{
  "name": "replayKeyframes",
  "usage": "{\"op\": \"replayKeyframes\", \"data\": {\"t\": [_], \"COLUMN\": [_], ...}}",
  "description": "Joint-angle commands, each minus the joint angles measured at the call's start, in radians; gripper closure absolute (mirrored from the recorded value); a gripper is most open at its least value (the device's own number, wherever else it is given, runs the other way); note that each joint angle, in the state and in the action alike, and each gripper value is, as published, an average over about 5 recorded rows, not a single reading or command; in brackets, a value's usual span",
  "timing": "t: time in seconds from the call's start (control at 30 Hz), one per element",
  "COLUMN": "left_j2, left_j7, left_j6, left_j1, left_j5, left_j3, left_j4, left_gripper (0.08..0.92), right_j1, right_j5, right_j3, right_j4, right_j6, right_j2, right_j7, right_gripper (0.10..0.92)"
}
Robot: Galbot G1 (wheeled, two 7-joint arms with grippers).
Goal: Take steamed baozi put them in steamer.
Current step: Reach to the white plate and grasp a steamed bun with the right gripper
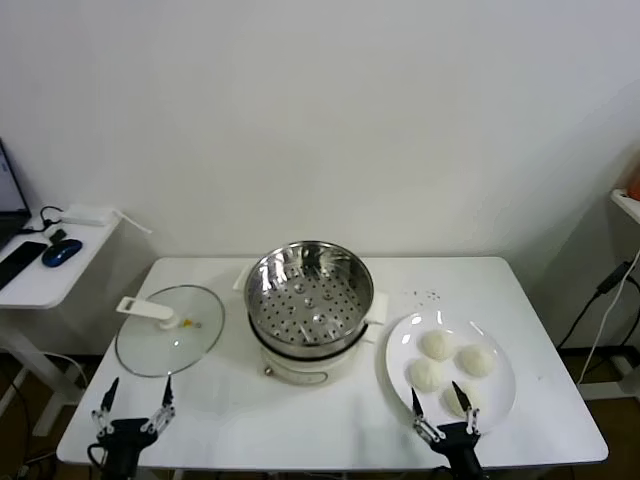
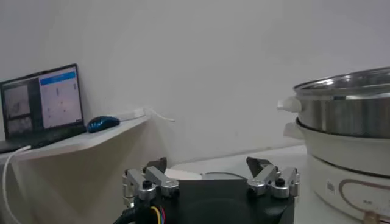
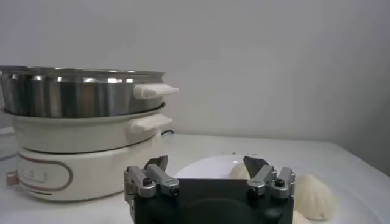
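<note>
The steamer (image 1: 308,295), a shiny perforated steel basket on a white cooker base, stands mid-table with nothing in it; the wrist views show it too (image 2: 347,106) (image 3: 73,97). Several off-white baozi (image 1: 436,345) (image 1: 476,360) (image 1: 426,374) lie on a white plate (image 1: 398,352) to its right. My right gripper (image 1: 436,393) (image 3: 205,163) is open at the plate's near edge, empty, with one baozi (image 1: 464,402) partly behind its fingers. Baozi (image 3: 314,196) lie just beyond it. My left gripper (image 1: 140,385) (image 2: 206,164) is open and empty near the front left edge.
A glass lid (image 1: 168,330) with a white handle lies flat to the left of the steamer, just beyond my left gripper. A low side table (image 1: 40,280) at far left carries a mouse (image 2: 102,123) and a laptop (image 2: 42,100). Cables hang at the right wall.
</note>
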Motion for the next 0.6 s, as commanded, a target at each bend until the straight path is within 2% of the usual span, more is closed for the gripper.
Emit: {"op": "replayKeyframes", "data": {"t": [0.03,0.17,0.3,0.4,0.6], "left_j2": [0.0,0.002,0.007,0.011,0.018], "left_j7": [0.001,-0.004,-0.007,-0.008,-0.008], "left_j6": [-0.005,0.004,0.013,0.011,0.009], "left_j1": [-0.004,-0.001,0.007,0.009,0.005], "left_j5": [0.003,-0.004,-0.024,-0.027,-0.026], "left_j3": [0.002,0.008,0.018,0.021,0.024], "left_j4": [-0.004,-0.014,-0.028,-0.033,-0.031], "left_gripper": [0.177,0.177,0.177,0.177,0.177], "right_j1": [0.095,0.238,0.421,0.52,0.752], "right_j5": [-0.02,-0.019,0.057,0.099,0.082], "right_j3": [0.061,0.09,0.065,0.034,-0.109], "right_j4": [0.029,0.022,-0.05,-0.123,-0.283], "right_j6": [-0.079,-0.186,-0.288,-0.326,-0.338], "right_j2": [-0.026,-0.146,-0.316,-0.431,-0.617], "right_j7": [-0.07,-0.153,-0.263,-0.388,-0.678], "right_gripper": [0.203,0.203,0.203,0.203,0.203]}}
